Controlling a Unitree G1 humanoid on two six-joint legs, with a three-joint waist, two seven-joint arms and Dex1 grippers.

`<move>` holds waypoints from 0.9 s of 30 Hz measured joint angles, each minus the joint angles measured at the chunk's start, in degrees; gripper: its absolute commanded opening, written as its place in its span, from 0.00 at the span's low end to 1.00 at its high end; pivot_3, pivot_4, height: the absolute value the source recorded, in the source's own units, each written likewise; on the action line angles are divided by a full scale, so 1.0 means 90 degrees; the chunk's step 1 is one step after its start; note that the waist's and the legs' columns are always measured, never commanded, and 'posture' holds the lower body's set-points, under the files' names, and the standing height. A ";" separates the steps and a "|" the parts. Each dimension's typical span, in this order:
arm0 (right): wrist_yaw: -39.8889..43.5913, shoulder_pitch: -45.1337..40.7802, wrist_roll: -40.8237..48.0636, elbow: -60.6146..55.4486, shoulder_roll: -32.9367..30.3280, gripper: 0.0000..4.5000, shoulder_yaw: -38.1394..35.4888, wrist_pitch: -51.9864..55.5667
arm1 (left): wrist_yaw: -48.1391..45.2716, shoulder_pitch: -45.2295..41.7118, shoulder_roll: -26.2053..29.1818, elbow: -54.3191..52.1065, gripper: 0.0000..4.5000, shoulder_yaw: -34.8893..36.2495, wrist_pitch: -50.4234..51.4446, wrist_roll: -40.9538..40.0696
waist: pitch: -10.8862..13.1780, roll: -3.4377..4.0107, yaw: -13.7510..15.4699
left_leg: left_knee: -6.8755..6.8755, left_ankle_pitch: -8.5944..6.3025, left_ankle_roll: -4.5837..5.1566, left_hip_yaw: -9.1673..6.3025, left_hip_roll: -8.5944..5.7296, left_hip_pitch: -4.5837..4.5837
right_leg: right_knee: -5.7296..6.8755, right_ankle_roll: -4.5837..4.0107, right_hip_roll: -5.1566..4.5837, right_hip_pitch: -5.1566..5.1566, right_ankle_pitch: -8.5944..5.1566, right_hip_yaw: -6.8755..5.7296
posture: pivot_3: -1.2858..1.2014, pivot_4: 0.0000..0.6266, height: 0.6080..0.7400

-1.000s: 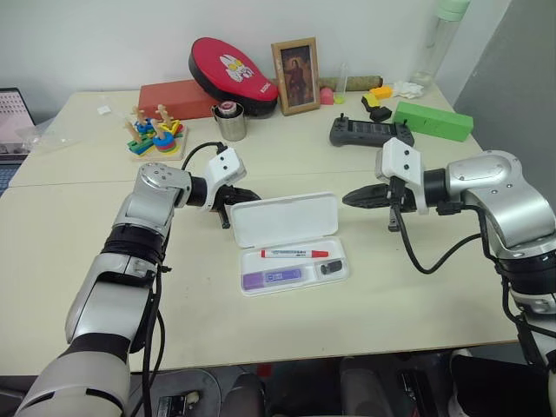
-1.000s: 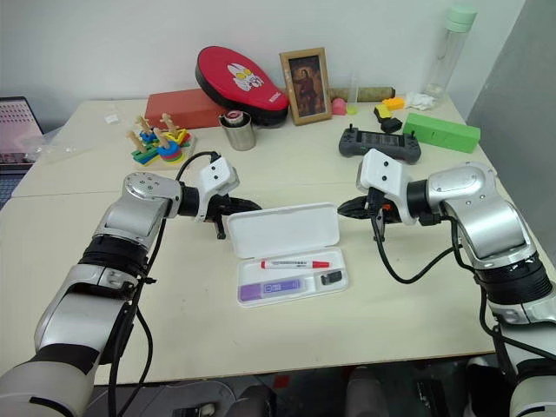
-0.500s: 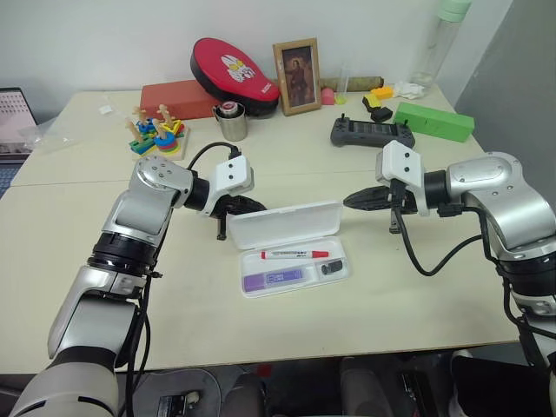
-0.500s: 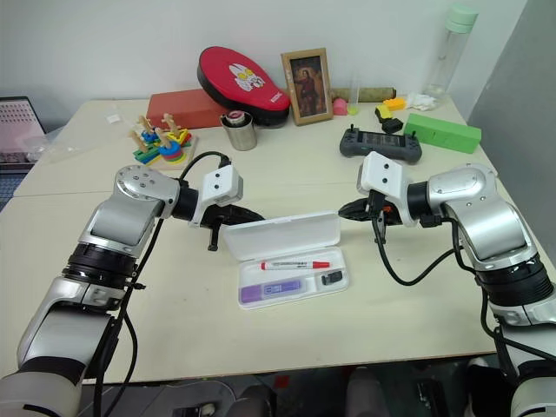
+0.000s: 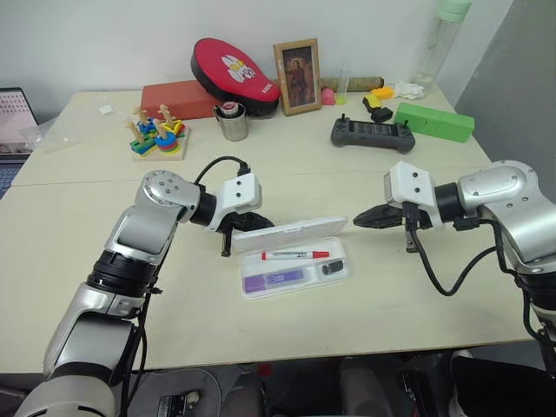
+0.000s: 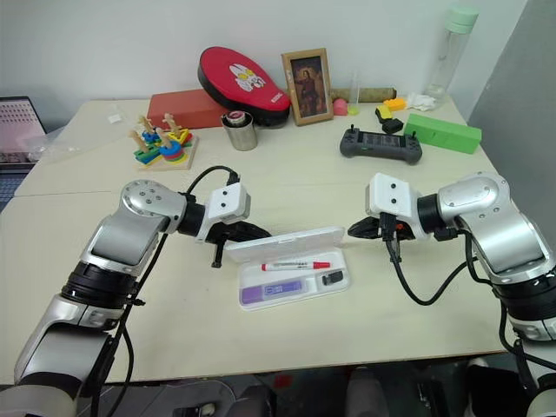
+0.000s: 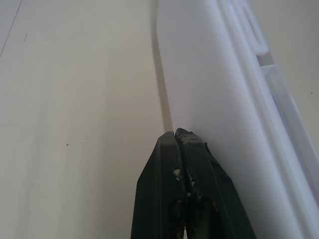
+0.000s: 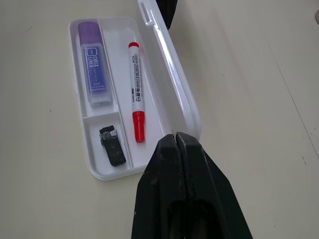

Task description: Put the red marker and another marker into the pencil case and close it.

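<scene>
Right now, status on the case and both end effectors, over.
Both end effectors shut, left behind the lid, right at its far end. Pencil case lid half raised. Red marker, purple marker inside. Nothing blocking.

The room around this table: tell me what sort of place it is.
Probably an office or lab workbench used for robot practice: a plain beige table against a white wall, a black handheld controller, an open laptop at the edge, and a colourful wooden stacking toy as a prop.
</scene>
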 measured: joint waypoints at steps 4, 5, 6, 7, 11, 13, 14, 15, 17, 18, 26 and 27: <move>0.0022 0.0365 0.0029 -0.0121 -0.0295 0.00 -0.0055 -0.0019 | 0.0168 0.0434 0.0016 -0.0564 0.00 0.0007 0.0401 -0.0122 | 0.0000 0.0000 0.0003 | 0.0001 0.0000 0.0000 0.0002 0.0000 -0.0001 | -0.0003 0.0000 0.0000 0.0002 0.0000 0.0001 | 0.52 0.24 1.00; 0.0018 0.0397 0.0041 -0.0167 -0.0331 0.00 -0.0058 -0.0017 | 0.0187 0.0556 0.0031 -0.0778 0.00 0.0015 0.0586 -0.0255 | 0.0000 0.0000 0.0002 | 0.0001 0.0000 0.0000 0.0002 0.0000 -0.0001 | -0.0003 0.0000 0.0000 0.0001 0.0000 0.0001 | 0.52 0.24 1.00; 0.0014 0.0405 0.0054 -0.0216 -0.0362 0.00 -0.0060 -0.0018 | 0.0185 0.0632 0.0047 -0.0923 0.00 0.0015 0.0691 -0.0341 | 0.0000 0.0000 0.0002 | 0.0000 0.0000 0.0000 0.0002 0.0000 0.0000 | -0.0002 0.0000 0.0000 0.0001 0.0000 0.0002 | 0.52 0.24 1.00; 0.0013 0.0405 0.0062 -0.0238 -0.0372 0.00 -0.0070 -0.0018 | 0.0186 0.0658 0.0066 -0.0991 0.00 0.0015 0.0729 -0.0360 | 0.0000 0.0000 0.0000 | 0.0001 0.0000 0.0000 0.0002 0.0000 0.0000 | -0.0002 0.0000 0.0000 0.0001 0.0000 0.0001 | 0.52 0.24 1.00; 0.0006 0.0406 0.0130 -0.0273 -0.0407 0.00 -0.0075 -0.0018 | 0.0221 0.0832 0.0249 -0.1161 0.00 0.0015 0.0814 -0.0471 | 0.0000 0.0000 0.0000 | 0.0000 -0.0001 0.0001 0.0003 0.0000 0.0004 | 0.0003 0.0001 0.0000 0.0002 0.0000 0.0002 | 0.52 0.24 1.00; 0.0006 0.0414 0.0172 -0.0285 -0.0420 0.00 -0.0075 -0.0018 | 0.0234 0.0869 0.0250 -0.1184 0.00 0.0012 0.0875 -0.0578 | 0.0000 0.0000 0.0008 | 0.0000 -0.0001 0.0001 0.0003 0.0000 0.0002 | 0.0002 0.0006 0.0000 0.0002 0.0003 0.0002 | 0.52 0.24 1.00; 0.0006 0.0417 0.0178 -0.0292 -0.0426 0.00 -0.0075 -0.0018 | 0.0241 0.0869 0.0250 -0.1218 0.00 0.0012 0.0927 -0.0589 | 0.0000 0.0000 0.0011 | 0.0001 -0.0001 0.0001 0.0003 0.0000 0.0001 | 0.0001 0.0007 0.0000 0.0002 0.0003 0.0002 | 0.52 0.24 1.00; 0.0006 0.0421 0.0187 -0.0300 -0.0433 0.00 -0.0075 -0.0018 | 0.0247 0.0868 0.0249 -0.1259 0.00 0.0012 0.0957 -0.0620 | 0.0000 0.0000 0.0012 | 0.0001 -0.0001 0.0001 0.0003 0.0000 0.0002 | 0.0001 0.0007 0.0000 0.0003 0.0004 0.0002 | 0.52 0.24 1.00; 0.0006 0.0429 0.0212 -0.0314 -0.0439 0.00 -0.0075 -0.0019 | 0.0263 0.0868 0.0242 -0.1265 0.00 0.0003 0.0960 -0.0688 | 0.0000 0.0000 0.0014 | 0.0001 -0.0001 0.0001 0.0002 0.0000 0.0002 | 0.0001 0.0007 0.0000 0.0003 0.0004 0.0002 | 0.52 0.24 1.00; 0.0001 0.0444 0.0214 -0.0326 -0.0442 0.00 -0.0075 -0.0021 | 0.0263 0.0869 0.0229 -0.1265 0.00 -0.0015 0.0974 -0.0717 | 0.0000 0.0000 0.0014 | 0.0001 -0.0001 0.0001 0.0003 0.0000 0.0001 | -0.0001 0.0007 0.0000 0.0003 0.0004 0.0002 | 0.52 0.24 1.00; -0.0054 0.0614 0.0235 -0.0505 -0.0451 0.00 -0.0085 0.0036 | 0.0394 0.0841 -0.0069 -0.0954 0.00 -0.0512 0.0794 -0.0605 | 0.0000 0.0000 0.0019 | 0.0002 -0.0001 0.0001 0.0004 0.0000 -0.0001 | -0.0005 0.0006 0.0000 0.0004 0.0004 0.0002 | 0.52 0.24 1.00; -0.0059 0.0614 0.0235 -0.0523 -0.0452 0.00 -0.0085 0.0037 | 0.0390 0.0834 -0.0085 -0.0954 0.00 -0.0552 0.0779 -0.0595 | 0.0000 0.0000 0.0019 | 0.0002 -0.0001 0.0001 0.0004 0.0000 0.0000 | -0.0005 0.0006 0.0000 0.0004 0.0004 0.0002 | 0.52 0.24 1.00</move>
